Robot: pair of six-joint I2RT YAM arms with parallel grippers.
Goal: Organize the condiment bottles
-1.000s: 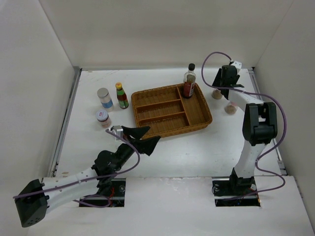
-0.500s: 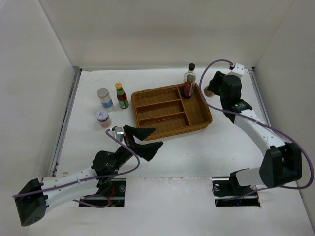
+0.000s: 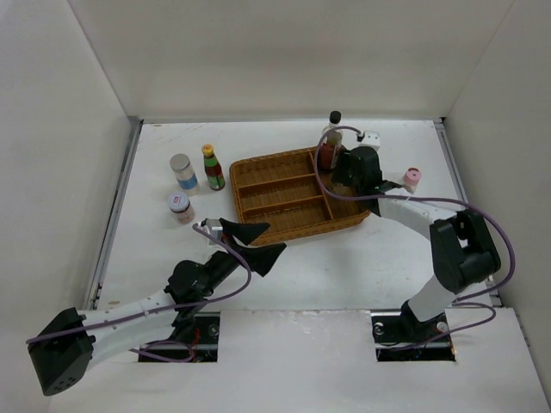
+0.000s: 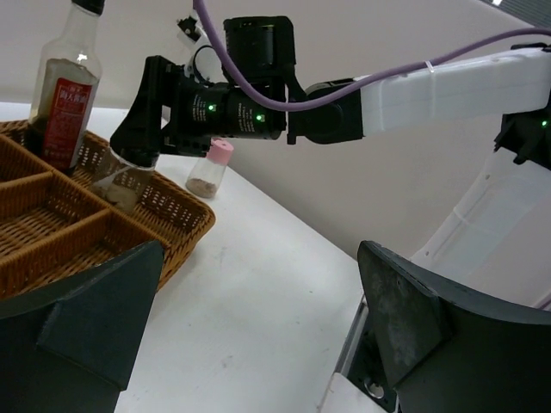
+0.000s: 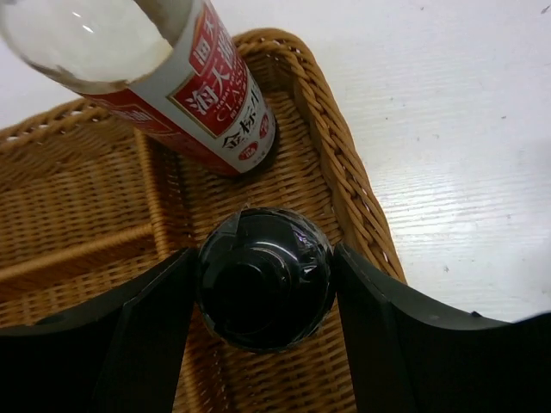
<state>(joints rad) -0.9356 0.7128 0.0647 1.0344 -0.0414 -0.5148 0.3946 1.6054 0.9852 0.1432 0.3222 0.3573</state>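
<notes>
My right gripper [image 3: 345,171] is shut on the black-capped brown shaker [image 5: 264,280] and holds it upright over the right compartment of the wicker tray [image 3: 284,217], beside the tall clear black-capped bottle [image 3: 331,139] that stands in the same compartment. The left wrist view shows the shaker [image 4: 120,185] low in the tray. The pink-capped shaker [image 3: 411,179] stands on the table right of the tray. The green bottle [image 3: 212,168], the silver-lidded jar [image 3: 182,172] and the white-lidded jar [image 3: 179,206] stand left of the tray. My left gripper [image 3: 258,245] is open and empty by the tray's front edge.
White walls close in the table at the left, back and right. The tray's three left compartments [image 3: 275,185] hold nothing. The right arm's purple cable [image 3: 448,202] loops over the table right of the tray.
My right arm has swung left from the back right of the table to over the tray, bringing the brown shaker with it. The left arm has hardly moved.
</notes>
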